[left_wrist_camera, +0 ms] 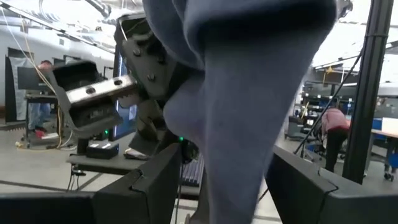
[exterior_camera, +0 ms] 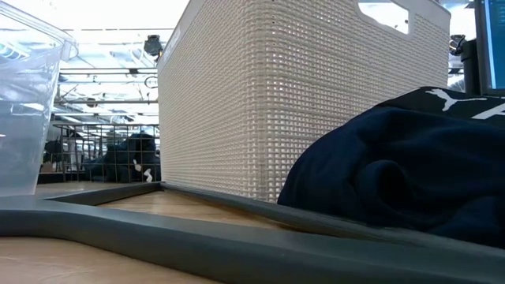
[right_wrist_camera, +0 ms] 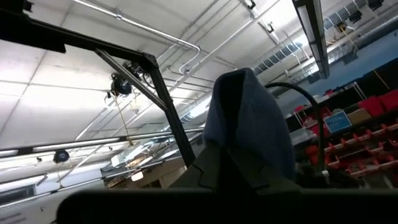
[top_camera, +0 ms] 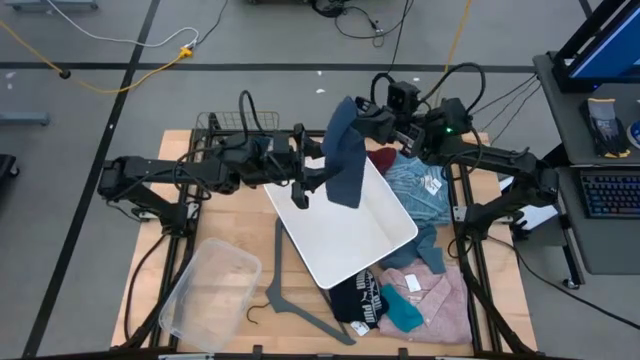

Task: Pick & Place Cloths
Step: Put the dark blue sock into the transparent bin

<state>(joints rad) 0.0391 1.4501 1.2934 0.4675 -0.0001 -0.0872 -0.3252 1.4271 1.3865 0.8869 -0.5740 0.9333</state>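
Observation:
A slate-blue cloth (top_camera: 345, 160) hangs above the white basket (top_camera: 385, 235) at the table's middle. My right gripper (top_camera: 363, 118) is shut on its top, coming from the right. My left gripper (top_camera: 312, 175) reaches in from the left, open, with the hanging cloth (left_wrist_camera: 249, 118) passing between its two fingers (left_wrist_camera: 149, 186). More cloths lie in a pile on the right: maroon (top_camera: 383, 158), light blue with a white tag (top_camera: 420, 185), pink (top_camera: 435, 295), teal (top_camera: 403, 312), and black with white print (top_camera: 358, 300). My right gripper pinches the cloth between its two fingers near the top; a bunched hump (right_wrist_camera: 249, 118) sticks out past the fingers. The fingers slant upward toward the table's left. The rest hangs slack below, clear of the basket. My left gripper: whether its fingers touch the cloth, I cannot tell.
A clear plastic bin (top_camera: 210, 295) stands near left. A grey hanger (top_camera: 285, 290) lies flat beside the basket. A wire basket (top_camera: 225, 125) is at the far left. In the low view the woven basket wall (exterior_camera: 276, 102) and a dark cloth (exterior_camera: 410, 166) fill the front.

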